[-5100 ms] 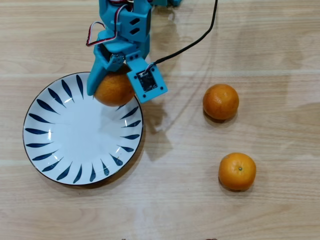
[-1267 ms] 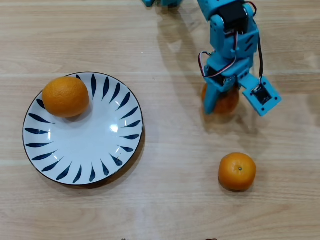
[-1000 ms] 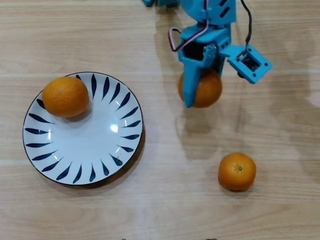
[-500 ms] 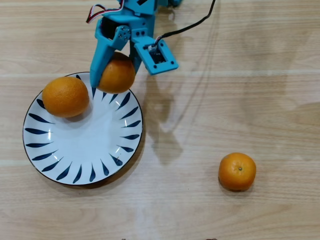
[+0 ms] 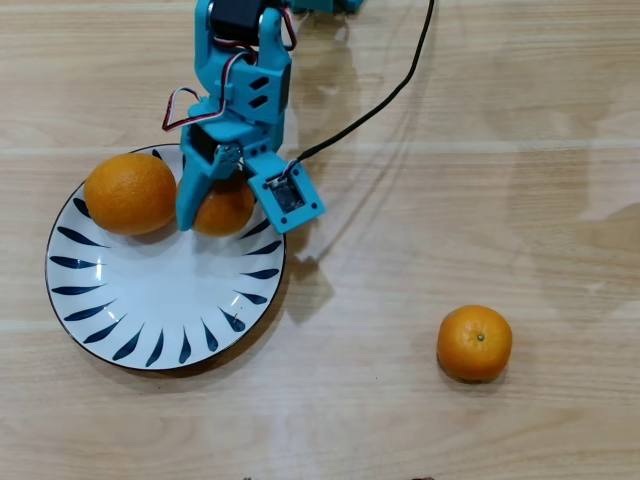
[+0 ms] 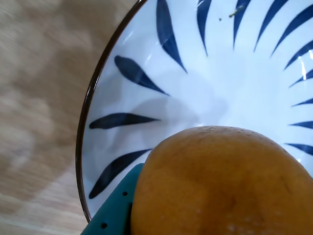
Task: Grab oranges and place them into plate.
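Note:
The white plate [image 5: 150, 290] with dark blue leaf strokes lies at the left of the overhead view, and its rim [image 6: 98, 73] curves across the wrist view. A larger orange [image 5: 130, 192] rests on the plate's upper left. My blue gripper [image 5: 218, 208] is over the plate's upper part, shut on a smaller orange [image 5: 226, 207]. That orange [image 6: 220, 186] fills the lower wrist view, with a blue finger [image 6: 110, 215] against its left side. Another small orange [image 5: 474, 343] sits on the table at the lower right.
The light wooden table [image 5: 400, 400] spreads around the plate. A black cable [image 5: 390, 85] trails from the arm toward the top edge.
The gripper lifted the smaller orange from the table's right side and carried it left. It has now come down over the plate beside the larger orange.

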Robot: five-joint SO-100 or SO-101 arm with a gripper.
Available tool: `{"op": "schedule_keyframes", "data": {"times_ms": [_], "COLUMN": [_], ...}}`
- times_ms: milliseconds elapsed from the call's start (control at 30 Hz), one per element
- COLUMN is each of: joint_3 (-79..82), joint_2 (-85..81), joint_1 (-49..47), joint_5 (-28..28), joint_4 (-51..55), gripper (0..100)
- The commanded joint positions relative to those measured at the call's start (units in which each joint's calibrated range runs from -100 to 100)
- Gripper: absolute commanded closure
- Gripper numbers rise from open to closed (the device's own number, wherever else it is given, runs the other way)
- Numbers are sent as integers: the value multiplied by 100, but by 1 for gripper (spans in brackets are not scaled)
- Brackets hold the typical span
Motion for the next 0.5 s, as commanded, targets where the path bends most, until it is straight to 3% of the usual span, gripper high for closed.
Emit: {"op": "schedule_keyframes", "data": {"times_ms": [0, 333, 467], "joint_3": [-48, 61, 6], "joint_2": [-56, -140, -267], "joint_1": [62, -11, -237], "joint_5": [-151, -214, -303], "joint_4": [-168, -116, -99], "gripper": [65, 57, 64]}}
